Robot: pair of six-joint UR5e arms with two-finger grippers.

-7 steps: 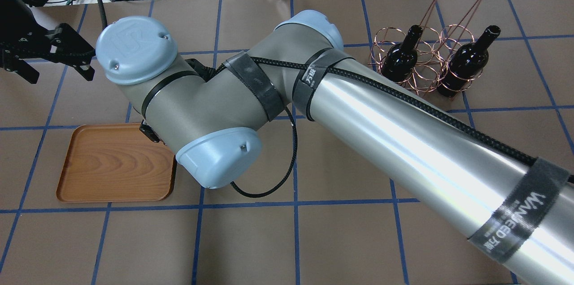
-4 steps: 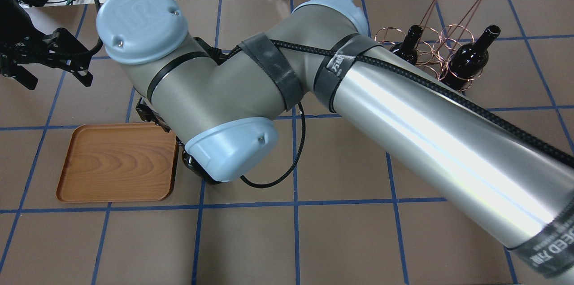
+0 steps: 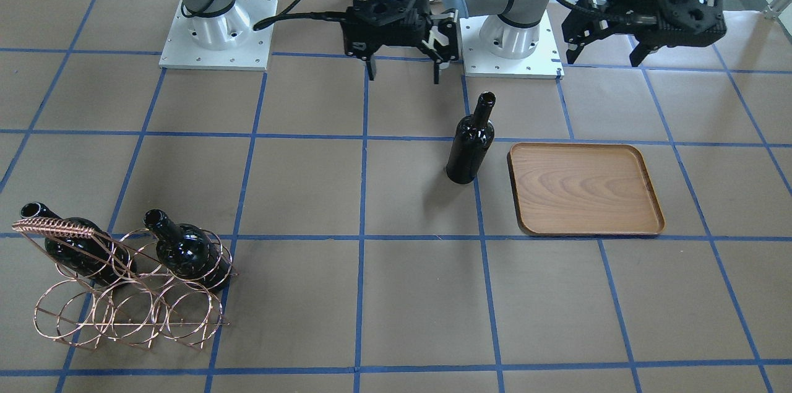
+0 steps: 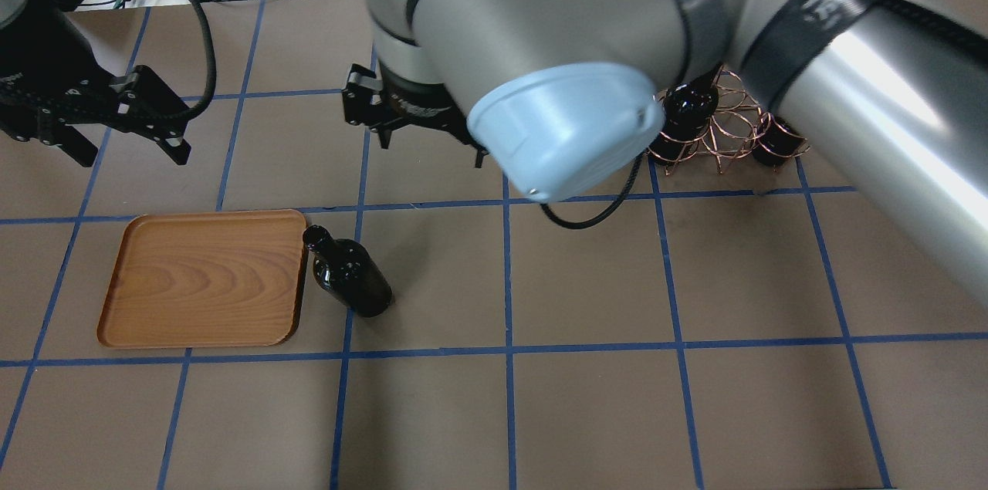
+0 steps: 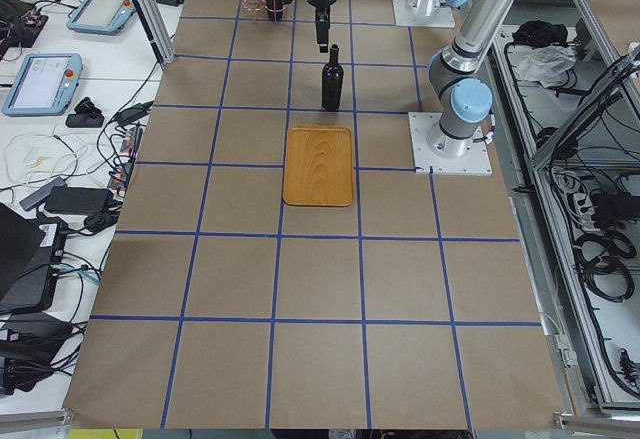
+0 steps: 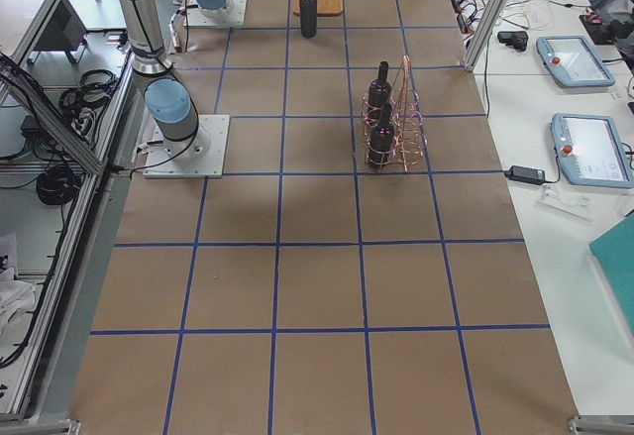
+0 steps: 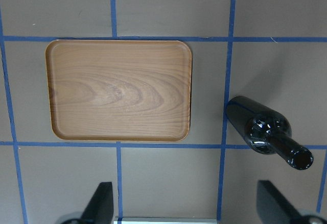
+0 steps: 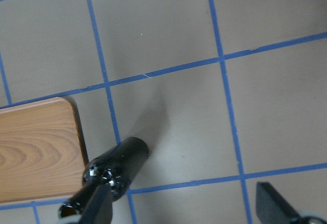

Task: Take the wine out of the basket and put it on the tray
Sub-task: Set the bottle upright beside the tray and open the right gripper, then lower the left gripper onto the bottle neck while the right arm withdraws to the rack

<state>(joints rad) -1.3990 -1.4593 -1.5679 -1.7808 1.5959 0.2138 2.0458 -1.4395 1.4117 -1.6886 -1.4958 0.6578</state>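
One wine bottle [image 3: 470, 144] stands upright on the table just beside the wooden tray [image 3: 585, 190], not on it; it also shows in the overhead view [image 4: 351, 279] next to the tray [image 4: 204, 279]. My right gripper [image 3: 402, 65] is open and empty, raised behind the bottle; its wrist view shows the bottle [image 8: 115, 170] below. My left gripper [image 3: 600, 51] is open and empty, hovering beyond the tray [image 7: 120, 89]. The copper wire basket [image 3: 124, 294] holds two more bottles [image 3: 185, 250].
The right arm's large elbow [image 4: 563, 119] fills the top of the overhead view and hides part of the basket [image 4: 725, 135]. Both arm base plates [image 3: 216, 34] sit at the table's robot side. Brown table surface with blue grid lines lies around the tray.
The right arm has risen and swung back, uncovering a bottle that stands free beside the tray. The left gripper has shifted slightly.
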